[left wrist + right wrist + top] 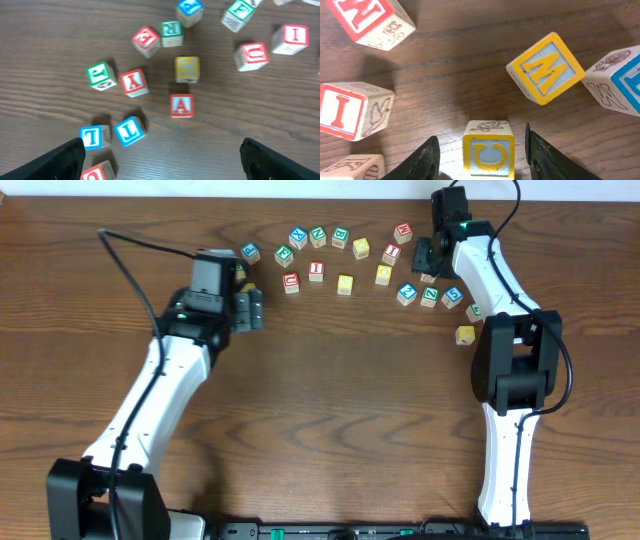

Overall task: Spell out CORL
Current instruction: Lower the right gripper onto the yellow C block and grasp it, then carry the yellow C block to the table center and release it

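A yellow-framed block with the letter C (pixel 488 155) stands on the table between the fingers of my right gripper (pixel 480 139). The jaws are open, with a gap on each side of the block. Seen from overhead, the right gripper (pixel 428 260) hangs over the right end of the scattered letter blocks and hides the C block. My left gripper (pixel 250 310) hovers wide open over the left end of the blocks, holding nothing. The left wrist view has a green R block (pixel 171 33) far ahead and two blue blocks (pixel 131 131) near the left finger (pixel 65 160).
Around the C block lie a yellow W block (pixel 546 67), a red I block (pixel 350 111) and a red-lettered block (pixel 370 20). Several more letter blocks spread in an arc across the table's far side (pixel 345 284). A yellow block (pixel 465 334) lies beside the right arm's elbow.
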